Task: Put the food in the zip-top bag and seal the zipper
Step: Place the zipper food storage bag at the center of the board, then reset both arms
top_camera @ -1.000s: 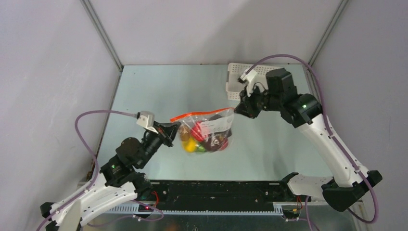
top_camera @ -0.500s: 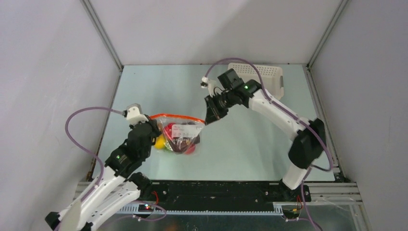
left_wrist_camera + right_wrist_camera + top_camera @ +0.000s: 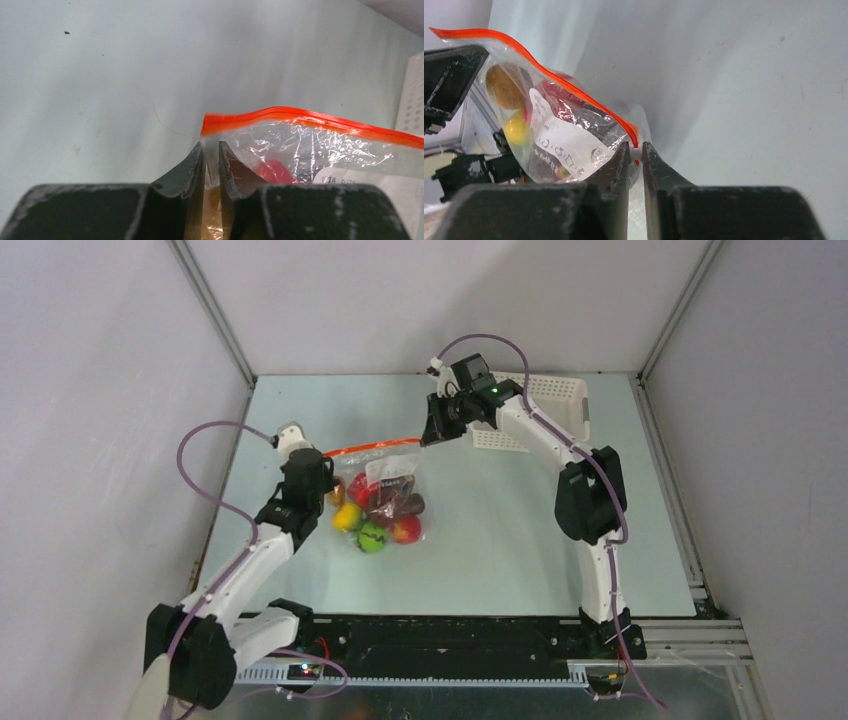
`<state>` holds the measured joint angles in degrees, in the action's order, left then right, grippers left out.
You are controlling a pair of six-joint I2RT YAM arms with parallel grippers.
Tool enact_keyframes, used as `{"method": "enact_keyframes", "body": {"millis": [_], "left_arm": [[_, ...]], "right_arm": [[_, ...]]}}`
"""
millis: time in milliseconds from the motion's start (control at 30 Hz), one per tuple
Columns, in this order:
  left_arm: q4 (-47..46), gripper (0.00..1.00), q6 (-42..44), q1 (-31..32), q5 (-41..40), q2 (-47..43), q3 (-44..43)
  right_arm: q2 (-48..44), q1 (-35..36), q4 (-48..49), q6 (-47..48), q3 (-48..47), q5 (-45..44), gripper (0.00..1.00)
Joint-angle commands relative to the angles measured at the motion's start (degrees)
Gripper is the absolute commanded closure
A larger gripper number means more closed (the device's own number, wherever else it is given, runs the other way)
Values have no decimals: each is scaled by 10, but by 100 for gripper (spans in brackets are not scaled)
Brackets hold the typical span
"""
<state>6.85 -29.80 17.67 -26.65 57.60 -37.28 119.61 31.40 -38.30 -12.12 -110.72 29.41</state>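
Holding the zip-top bag point(image 3: 385, 502) by its two top corners, I have it slung between the arms over the left-middle of the table point(image 3: 500, 540), with the food point(image 3: 372, 536) bunched in its belly. From above I cannot tell whether that belly rests on the surface or hangs just clear of it. The left gripper point(image 3: 210, 150) has its fingers pinched nearly together on the clear film just under the end of the zipper point(image 3: 372, 447). The right gripper point(image 3: 636, 150) is clamped at the far end of that orange-red strip, and a sliver of white between its tips is probably the slider tab, though the fingers hide most of it. I judge the bag thin, floppy and slick: it crinkles, throws glare, and will sag or twist wherever it is unsupported, so the stiffer strip and the corners beside it are the only sound places to hold. The toy fruits look smooth, round and light, red, maroon, yellow and green, and apt to roll and shift the load if the bag tips. A white printed label lies across one face of the plastic. The white perforated basket point(image 3: 555, 400) stands rigid at the far edge, just behind the right arm.
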Motion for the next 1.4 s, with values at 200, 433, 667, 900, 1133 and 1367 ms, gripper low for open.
{"method": "enact_keyframes", "body": {"millis": [200,433,667,900,1133,1367], "left_arm": [[-106,2,50,-63,59,43,-54],[-33,0,38,-63,56,-58,-61],[70,0,-67,-62,127,-222,-6],[191,0,-113,-62,126,-361,40],[287,0,-106,-62,93,-373,15],[291,0,-97,-62,96,-378,28]], "right_arm": [[64,-17,40,4,-130,-83,4],[-77,-29,81,-1,-8,-128,0],[-317,-88,188,-52,270,-157,1],[-498,-125,107,-44,428,-281,1],[-612,-148,94,-55,548,-378,1],[-649,-151,148,-83,604,-466,0]]}}
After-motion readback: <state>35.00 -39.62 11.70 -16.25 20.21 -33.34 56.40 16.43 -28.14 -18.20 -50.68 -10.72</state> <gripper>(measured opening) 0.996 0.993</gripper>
